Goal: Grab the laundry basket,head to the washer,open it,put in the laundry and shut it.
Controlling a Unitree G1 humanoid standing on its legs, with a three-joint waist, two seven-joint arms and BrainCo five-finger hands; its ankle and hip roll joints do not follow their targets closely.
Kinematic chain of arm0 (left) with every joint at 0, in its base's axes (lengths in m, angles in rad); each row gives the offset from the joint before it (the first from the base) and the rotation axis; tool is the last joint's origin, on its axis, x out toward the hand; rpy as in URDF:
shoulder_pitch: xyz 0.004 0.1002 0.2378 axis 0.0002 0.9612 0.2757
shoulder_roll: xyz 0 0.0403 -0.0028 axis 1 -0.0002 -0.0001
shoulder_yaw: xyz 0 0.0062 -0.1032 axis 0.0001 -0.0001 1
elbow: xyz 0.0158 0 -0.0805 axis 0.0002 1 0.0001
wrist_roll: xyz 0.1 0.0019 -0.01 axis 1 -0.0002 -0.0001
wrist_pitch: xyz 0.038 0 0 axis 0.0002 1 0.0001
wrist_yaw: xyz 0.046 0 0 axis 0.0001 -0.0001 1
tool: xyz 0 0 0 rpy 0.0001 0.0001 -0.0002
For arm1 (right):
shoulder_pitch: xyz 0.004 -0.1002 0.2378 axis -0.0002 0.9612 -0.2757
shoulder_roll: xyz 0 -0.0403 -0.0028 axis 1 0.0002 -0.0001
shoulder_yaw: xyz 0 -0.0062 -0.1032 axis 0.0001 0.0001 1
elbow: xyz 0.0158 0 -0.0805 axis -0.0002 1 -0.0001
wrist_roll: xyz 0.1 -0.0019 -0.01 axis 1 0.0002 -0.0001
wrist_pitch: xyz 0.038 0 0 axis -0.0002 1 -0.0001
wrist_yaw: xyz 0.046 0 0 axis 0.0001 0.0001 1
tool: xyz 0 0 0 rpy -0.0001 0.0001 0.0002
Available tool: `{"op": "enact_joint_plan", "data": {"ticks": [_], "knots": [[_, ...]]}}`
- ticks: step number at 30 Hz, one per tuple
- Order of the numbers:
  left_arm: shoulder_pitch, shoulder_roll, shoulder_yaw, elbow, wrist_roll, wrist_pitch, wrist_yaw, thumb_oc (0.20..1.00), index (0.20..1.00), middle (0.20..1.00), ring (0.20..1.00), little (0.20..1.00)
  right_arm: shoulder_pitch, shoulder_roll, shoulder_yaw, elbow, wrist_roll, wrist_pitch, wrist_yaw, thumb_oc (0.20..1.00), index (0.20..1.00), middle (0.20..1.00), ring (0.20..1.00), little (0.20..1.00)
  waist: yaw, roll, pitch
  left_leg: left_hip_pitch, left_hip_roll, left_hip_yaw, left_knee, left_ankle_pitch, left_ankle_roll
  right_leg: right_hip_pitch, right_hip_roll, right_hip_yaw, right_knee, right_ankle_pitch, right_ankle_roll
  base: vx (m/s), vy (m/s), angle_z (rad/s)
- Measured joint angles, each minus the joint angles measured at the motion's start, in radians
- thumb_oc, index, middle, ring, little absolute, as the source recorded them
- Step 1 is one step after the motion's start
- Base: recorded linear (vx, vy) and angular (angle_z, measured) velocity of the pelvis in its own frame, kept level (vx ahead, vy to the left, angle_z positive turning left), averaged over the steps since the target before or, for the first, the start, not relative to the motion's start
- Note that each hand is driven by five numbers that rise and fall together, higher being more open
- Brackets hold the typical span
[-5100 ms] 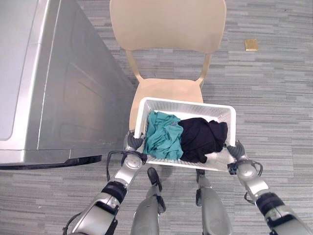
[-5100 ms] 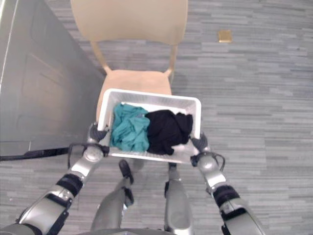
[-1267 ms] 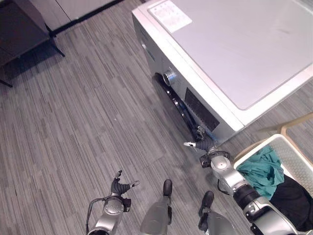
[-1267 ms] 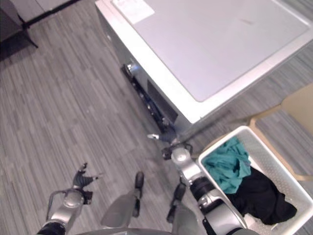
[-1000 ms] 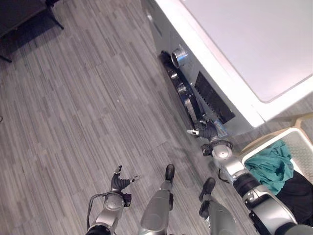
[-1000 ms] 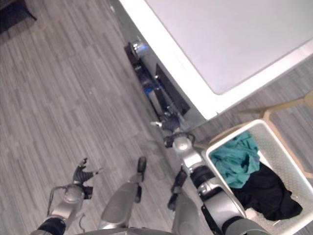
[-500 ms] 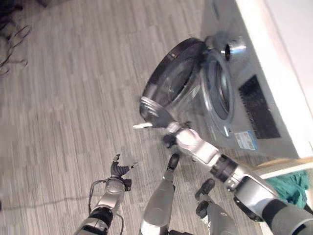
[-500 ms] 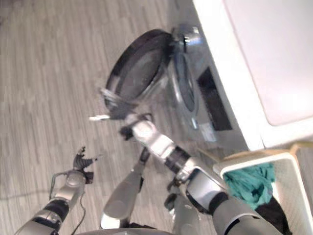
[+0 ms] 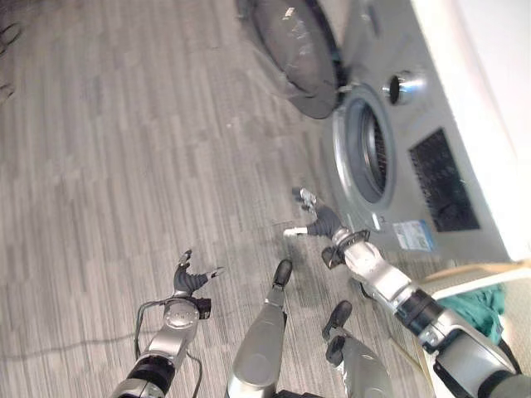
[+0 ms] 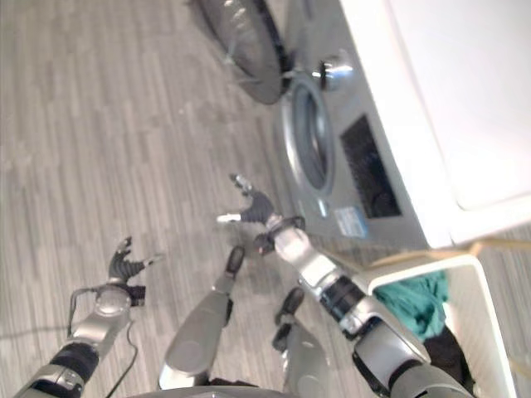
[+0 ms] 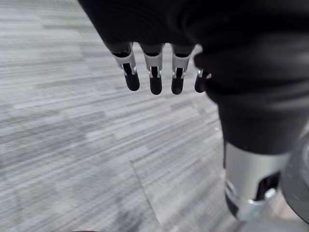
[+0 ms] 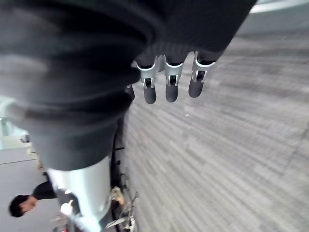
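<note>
The silver washer (image 9: 465, 124) stands at the right with its round dark door (image 9: 299, 50) swung wide open, away from the drum opening (image 9: 365, 153). My right hand (image 9: 311, 220) hovers over the floor just below and in front of the opening, fingers spread and open, holding nothing. My left hand (image 9: 191, 282) hangs low at the left over the floor, fingers (image 11: 152, 77) relaxed and empty. The white laundry basket (image 10: 423, 269) sits at the lower right beside the washer, with teal cloth (image 10: 419, 303) and black cloth (image 10: 452, 348) inside.
A pale wooden chair (image 10: 498, 245) edge shows under the basket, against the washer's side. Grey plank floor (image 9: 124, 149) stretches to the left of the washer. A person (image 12: 21, 205) shows far off in the right wrist view.
The washer door has swung from half open to fully open. My right hand has let go of it and drawn back. The camera has also shifted.
</note>
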Motion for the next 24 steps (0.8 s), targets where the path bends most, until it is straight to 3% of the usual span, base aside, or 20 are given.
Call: {"op": "enact_joint_plan", "data": {"ticks": [6, 9, 10, 11, 13, 14, 19, 24], "knots": [[-0.164, 0.0, -0.016, -0.004, 0.08, -0.001, 0.013, 1.0, 1.0, 1.0, 1.0, 1.0, 0.208, -0.066, -0.084, -0.007, -0.124, -0.004, 0.027, 1.0, 1.0, 1.0, 1.0, 1.0, -0.09, 0.005, 0.0, 0.015, 0.016, 0.081, -0.02, 0.006, 0.01, -0.039, 0.015, 0.082, -0.01, 0.043, -0.003, -0.03, 0.074, -0.41], [-0.276, 0.037, -0.028, 0.073, 0.119, -0.001, 0.028, 1.0, 1.0, 1.0, 1.0, 1.0, 0.285, -0.161, -0.097, 0.038, -0.14, 0.0, 0.05, 1.0, 1.0, 1.0, 1.0, 1.0, -0.191, -0.002, 0.002, 0.034, 0.032, 0.13, -0.045, 0.011, 0.02, -0.047, 0.032, 0.131, -0.055, 0.086, 0.003, -0.02, 0.082, -0.57], [-0.314, 0.058, -0.031, 0.151, 0.126, 0.002, 0.031, 1.0, 1.0, 1.0, 1.0, 1.0, 0.309, -0.164, -0.13, 0.036, -0.14, -0.006, 0.057, 1.0, 1.0, 1.0, 1.0, 1.0, -0.192, 0.0, 0.001, 0.034, 0.035, 0.143, -0.046, 0.011, 0.021, -0.049, 0.039, 0.138, -0.059, 0.091, -0.002, 0.0, 0.056, -0.39], [-0.344, 0.07, -0.027, 0.188, 0.126, 0.009, 0.033, 1.0, 1.0, 1.0, 1.0, 1.0, 0.335, -0.17, -0.139, 0.044, -0.138, -0.008, 0.061, 1.0, 1.0, 1.0, 1.0, 1.0, -0.221, -0.014, 0.002, 0.036, 0.046, 0.155, -0.049, 0.011, 0.02, -0.063, 0.045, 0.151, -0.061, 0.094, -0.002, 0.0, 0.062, -0.45], [-0.434, 0.187, -0.008, 0.452, 0.147, 0.015, 0.03, 1.0, 1.0, 1.0, 1.0, 1.0, 0.388, -0.188, -0.195, 0.002, -0.13, -0.041, 0.081, 1.0, 1.0, 1.0, 1.0, 1.0, -0.25, -0.041, -0.001, 0.036, 0.054, 0.2, -0.057, 0.007, 0.021, -0.096, 0.062, 0.192, -0.051, 0.104, -0.006, 0.01, 0.024, -0.69], [-0.447, 0.311, 0.076, 0.53, 0.144, 0.063, 0.052, 1.0, 1.0, 1.0, 1.0, 1.0, 0.402, -0.22, -0.222, -0.015, -0.11, -0.034, 0.082, 1.0, 1.0, 1.0, 1.0, 1.0, -0.292, -0.066, 0.001, 0.026, 0.068, 0.217, -0.065, 0.006, 0.021, -0.098, 0.073, 0.189, -0.089, 0.136, -0.01, 0.02, 0.023, -0.65], [-0.431, 0.352, 0.131, 0.474, 0.144, 0.052, 0.08, 1.0, 1.0, 1.0, 1.0, 1.0, 0.45, -0.255, -0.241, -0.016, -0.083, -0.025, 0.09, 1.0, 1.0, 1.0, 1.0, 1.0, -0.29, -0.069, 0.001, 0.017, 0.08, 0.227, -0.065, 0.005, 0.02, -0.091, 0.088, 0.191, -0.131, 0.16, -0.015, 0.01, 0.013, -0.12], [-0.431, 0.36, 0.123, 0.506, 0.15, 0.056, 0.051, 1.0, 1.0, 1.0, 1.0, 1.0, 0.425, -0.239, -0.241, -0.089, -0.042, -0.053, 0.101, 1.0, 1.0, 1.0, 1.0, 1.0, -0.287, -0.121, 0.019, -0.006, 0.087, 0.222, -0.065, 0.007, 0.015, -0.094, 0.096, 0.177, -0.163, 0.177, -0.023, 0.02, 0.027, 0.06]]}}
